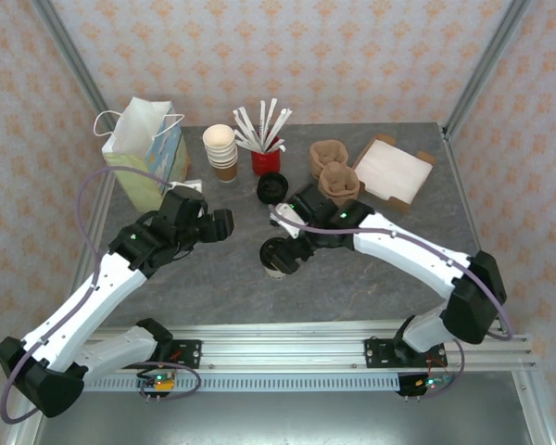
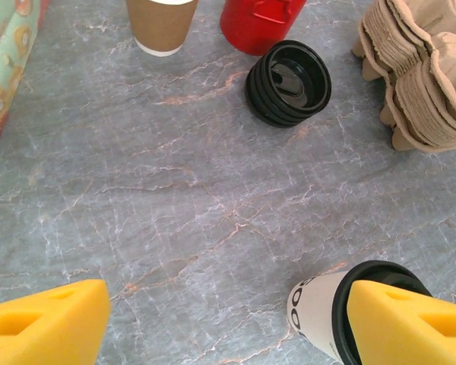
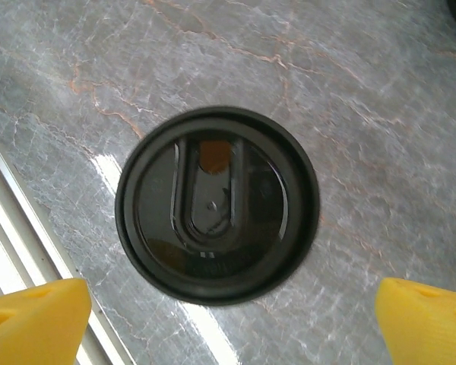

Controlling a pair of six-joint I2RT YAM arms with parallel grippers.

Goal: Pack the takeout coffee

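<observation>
The paper bag (image 1: 146, 148) is set at the far left. The left gripper (image 2: 228, 327) is held open, with the takeout coffee (image 2: 315, 308) stood upright just to its right. The right gripper (image 3: 232, 315) is spread wide directly over the lid, gripping nothing, and is judged the nearer arm.

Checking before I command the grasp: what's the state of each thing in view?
takeout coffee: upright, lid on, not gripped.
paper bag: standing, top open.
loose lids: stacked.
cup stack: upright, lidless.
left gripper: open, empty.
right gripper: open, above the coffee.
</observation>
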